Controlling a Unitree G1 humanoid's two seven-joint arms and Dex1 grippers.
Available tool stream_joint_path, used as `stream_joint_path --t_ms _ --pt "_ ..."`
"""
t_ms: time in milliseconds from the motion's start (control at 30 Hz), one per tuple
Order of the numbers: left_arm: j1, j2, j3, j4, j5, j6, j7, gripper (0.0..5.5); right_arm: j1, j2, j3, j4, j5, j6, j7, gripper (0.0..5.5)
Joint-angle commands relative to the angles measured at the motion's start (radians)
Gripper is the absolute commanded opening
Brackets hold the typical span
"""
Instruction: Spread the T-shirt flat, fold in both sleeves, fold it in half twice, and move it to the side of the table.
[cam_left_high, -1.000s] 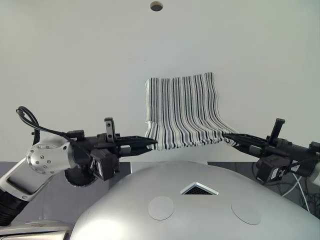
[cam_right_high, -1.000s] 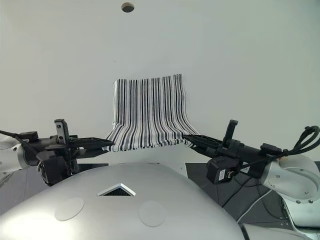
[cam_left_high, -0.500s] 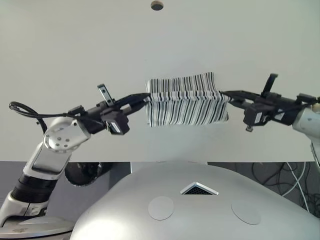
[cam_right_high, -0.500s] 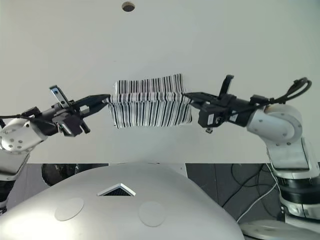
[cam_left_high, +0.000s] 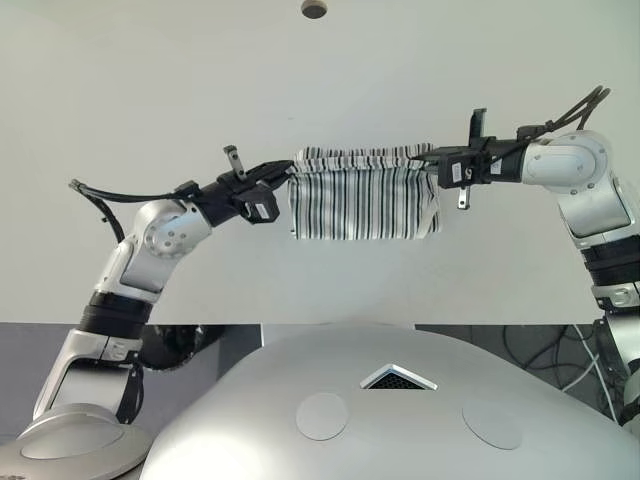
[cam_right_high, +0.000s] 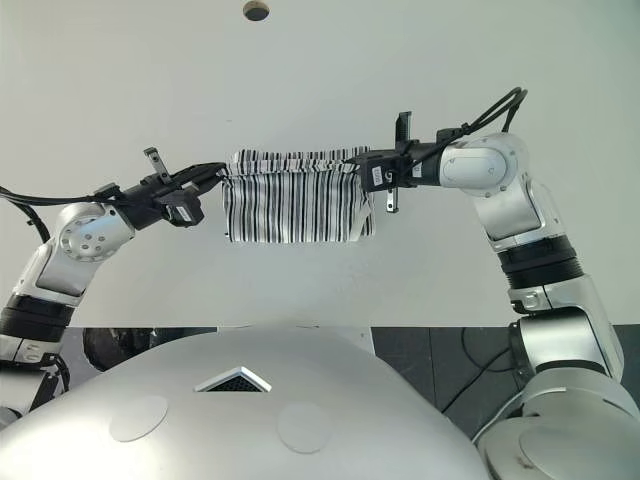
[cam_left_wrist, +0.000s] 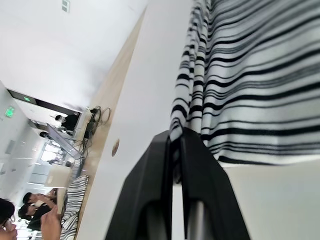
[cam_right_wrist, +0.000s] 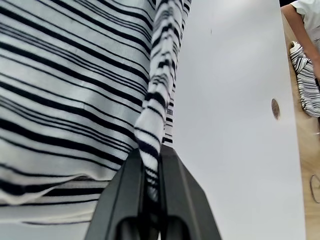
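The black-and-white striped T-shirt (cam_left_high: 365, 197) lies on the white table (cam_left_high: 150, 80), doubled over itself into a wide band. Its upper layer is stretched between my two grippers along the band's far edge. My left gripper (cam_left_high: 290, 172) is shut on the left corner of that gathered hem; in the left wrist view the fingertips (cam_left_wrist: 192, 145) pinch the striped cloth (cam_left_wrist: 250, 75). My right gripper (cam_left_high: 432, 157) is shut on the right corner, and the right wrist view has the cloth (cam_right_wrist: 65, 100) bunched between its fingers (cam_right_wrist: 172, 165). Both arms are stretched far out over the table.
A small round dark hole (cam_left_high: 313, 10) sits in the table beyond the shirt. The table's near edge (cam_left_high: 100, 322) runs across below the arms. Past the table's far side lies another striped cloth (cam_right_wrist: 306, 85), next to a person's arm.
Both grippers have carried the shirt's near hem down and away from me, over the rest of the shirt to its far edge. The shirt now shows as a shorter band.
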Motion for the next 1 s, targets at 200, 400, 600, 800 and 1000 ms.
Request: stream_joint_path --t_ms 200,400,600,800,1000 --pt "-0.067 -0.019 -0.011 0.11 0.118 -0.016 0.122 1.59 -0.016 0.03 0.0 0.074 0.004 0.043 -0.021 1.53" --pt "-0.067 -0.051 0.015 0.105 0.086 -0.044 0.19 2.62 -0.032 0.136 -0.083 0.1 0.045 0.085 -0.193 1.73" --pt "-0.04 -0.106 0.093 0.029 -0.003 -0.092 0.286 2.8 -0.013 0.239 -0.153 -0.031 0.086 0.187 -0.334 1.73" --pt "-0.037 -0.151 0.162 -0.051 -0.062 -0.138 0.348 2.8 0.107 0.214 0.072 -0.15 0.02 0.119 -0.192 1.73" --pt "-0.036 -0.165 0.182 -0.049 -0.06 -0.153 0.348 2.8 0.061 0.153 0.097 0.011 0.025 0.095 -0.073 1.73"
